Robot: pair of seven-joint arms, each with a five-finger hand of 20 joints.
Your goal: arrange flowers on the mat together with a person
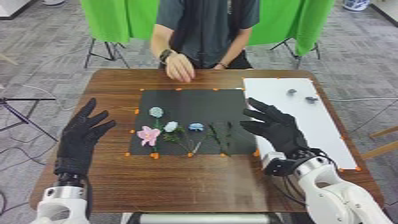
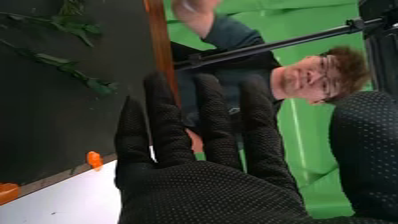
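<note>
On the black mat [image 1: 191,102] in the head view lie a pink flower [image 1: 149,134], a pale green one [image 1: 156,112], a white one [image 1: 171,126], a blue one [image 1: 196,127] and green stems [image 1: 214,137]. My left hand [image 1: 80,137], fingers straight, is left of the mat. My right hand [image 1: 274,127] is over the mat's right edge and the white sheet, fingers relaxed and holding nothing. In the right wrist view my right hand [image 2: 209,192] has straight fingers; leafy stems [image 2: 75,70] lie on the mat [image 2: 53,115]. A person's hand [image 1: 180,68] is above the mat's far side.
A white sheet [image 1: 282,92] with two small grey objects [image 1: 311,100] lies on the right of the brown table [image 1: 115,180]. Orange pieces [image 1: 155,156] line the mat's border. The person sits at the table's far edge.
</note>
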